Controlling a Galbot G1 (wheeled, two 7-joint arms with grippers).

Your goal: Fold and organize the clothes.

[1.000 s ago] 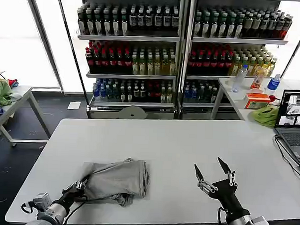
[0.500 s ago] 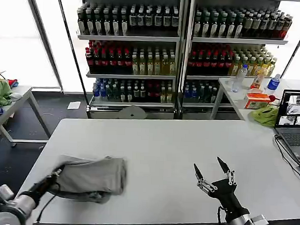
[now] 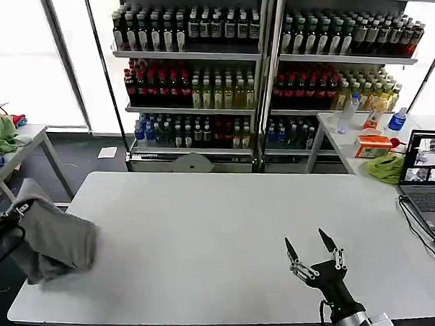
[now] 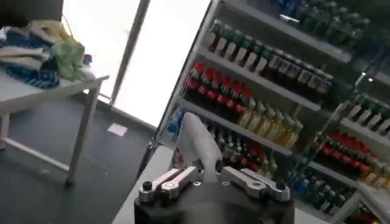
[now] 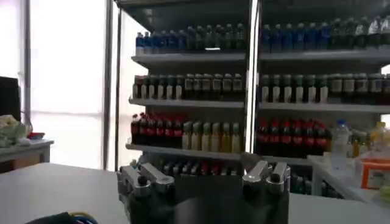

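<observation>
Folded grey shirt (image 3: 55, 241) hangs off the left end of the white table (image 3: 229, 236), bunched and draped at the edge, with most of its bulk already past the corner and only its right part over the top. My left gripper (image 3: 11, 217) has it pinched near the upper fold; in the left wrist view the fingers (image 4: 183, 178) are drawn together on a pale tongue of that cloth, so I read the jaws as clamped on the shirt. My right gripper (image 3: 314, 262) sits parked over the near right part of the table, jaws spread wide and holding nothing.

What worries me is the grip. It looks like a pinch on one layer or a small tuck of soft fabric, and the weight below it is hanging free. If that tuck slides, the shirt drops to the floor beside the table (and I have no second hand near enough to catch it). The fold could also open as the bundle swings, which would undo the tidy shape. A side table (image 3: 16, 150) with other fabrics stands further left; I'd judge a fast swing toward it risks snagging the hanging hem on the table corner.
</observation>
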